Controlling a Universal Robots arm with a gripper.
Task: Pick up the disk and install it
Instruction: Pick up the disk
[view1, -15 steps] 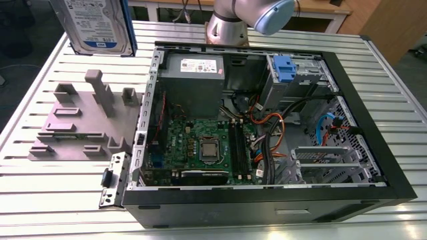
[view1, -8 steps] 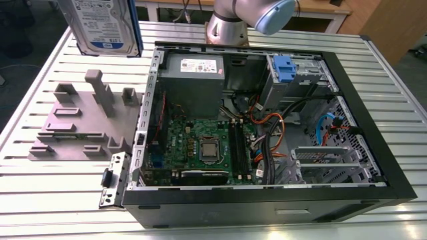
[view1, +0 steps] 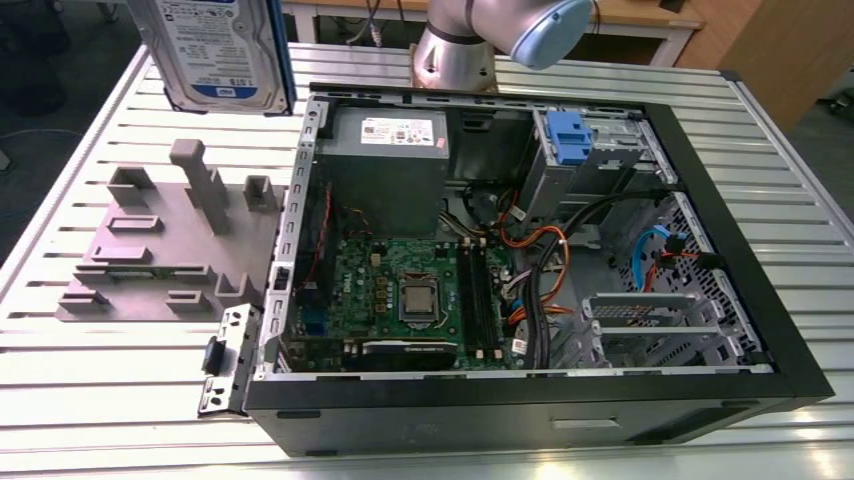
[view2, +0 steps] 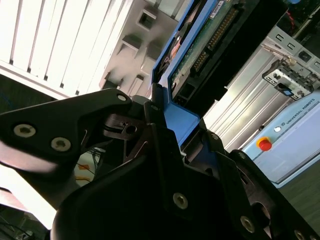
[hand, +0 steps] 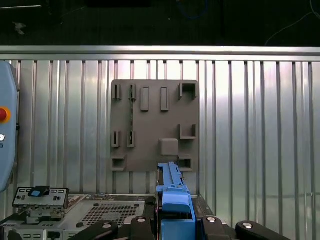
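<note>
Exterior view: the disk (view1: 220, 55) hangs upright in the air at the far end of the exterior view's left, label toward the camera, above the slatted tabletop (view1: 107, 400). Its upper part is cut off by the picture's edge. Nearer on the tabletop lies a grey fixture (view1: 160, 240), and beside it, to the exterior view's right, an open computer case (view1: 747, 300). The arm (view1: 467, 45) rises behind the case's far side.

Second wrist view: the black fingers (view2: 165, 160) are pressed against the disk's (view2: 210, 35) blue frame from both sides, pinching it. Its circuit-board face shows and its far end is cut off.

First wrist view: the disk (hand: 172, 200) appears edge-on, clamped between the fingers (hand: 137, 227), which are partly cut off. Beyond it lie the fixture (hand: 155, 125) and tabletop (hand: 250, 125).
</note>
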